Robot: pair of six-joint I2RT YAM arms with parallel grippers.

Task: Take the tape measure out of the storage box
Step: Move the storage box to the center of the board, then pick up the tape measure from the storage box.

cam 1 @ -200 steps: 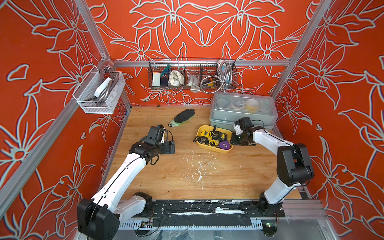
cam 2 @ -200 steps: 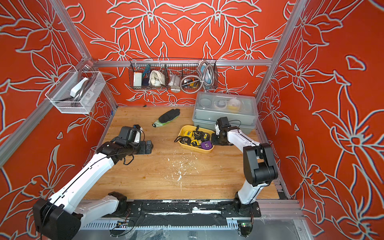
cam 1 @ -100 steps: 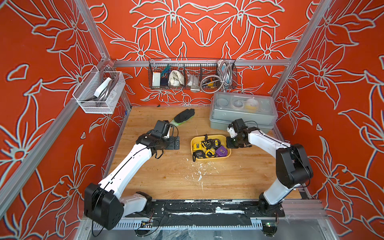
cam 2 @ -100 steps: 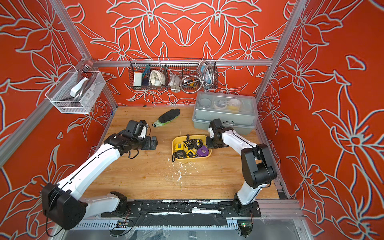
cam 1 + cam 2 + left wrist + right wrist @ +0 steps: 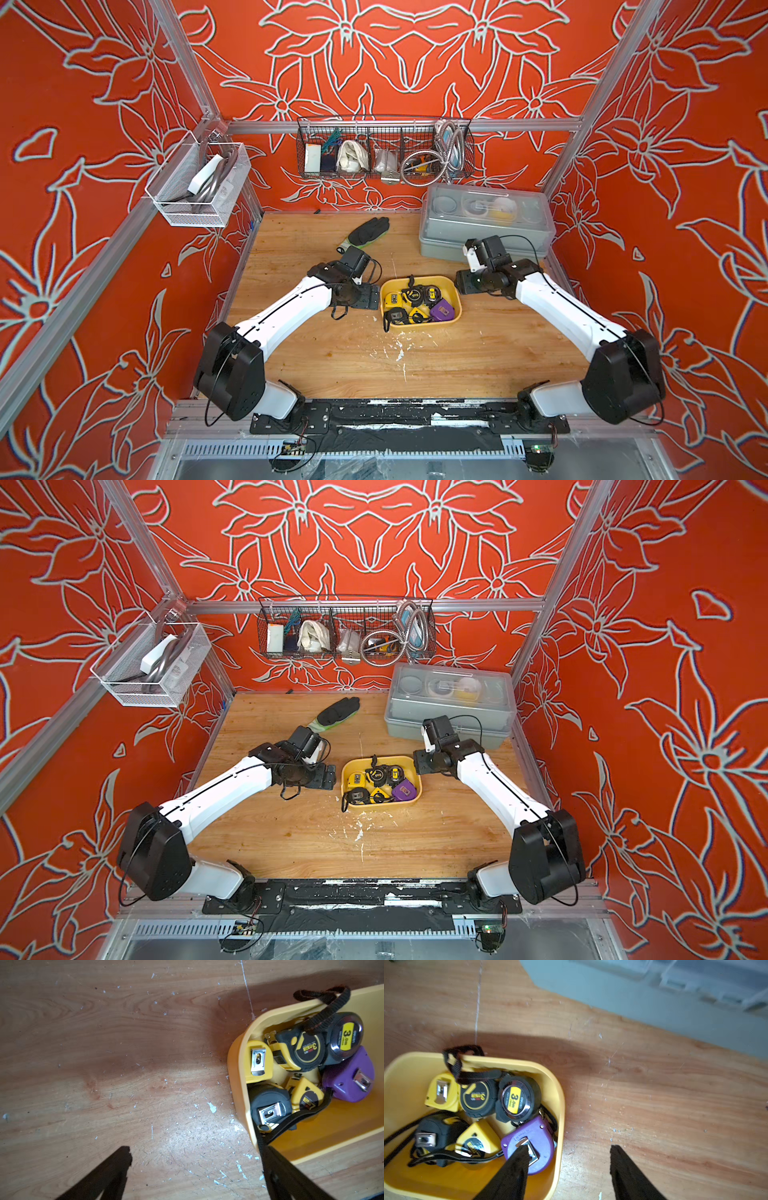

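Tape measures [image 5: 307, 1051], six by my count, all piled in the storage box [image 5: 419, 328], mid-table, none lifted out yet. Step: pre-grasp, I judge. Right gripper [image 5: 569, 1149] spread and empty, straddles the box's wall: one finger over the purple tape measure [image 5: 537, 1132], the other outside over wood. Left gripper [image 5: 196, 1152] spread wide, empty, just beside the box's opposite end; whether it touches the rim, cannot tell. Next move likely: bring one gripper fully inside, drop over one body, pinch its flat sides, lift straight up. Black straps [image 5: 328, 1012] cross neighbours and may drag them along. Table [image 5: 332, 365] is worn wood with white flecks. Orange flower-print walls [image 5: 415, 54], wire basket [image 5: 384, 149] on the back wall, mesh basket [image 5: 199, 187] on the side wall, grey lidded case [image 5: 486, 237] and a glove [image 5: 368, 230] at the back
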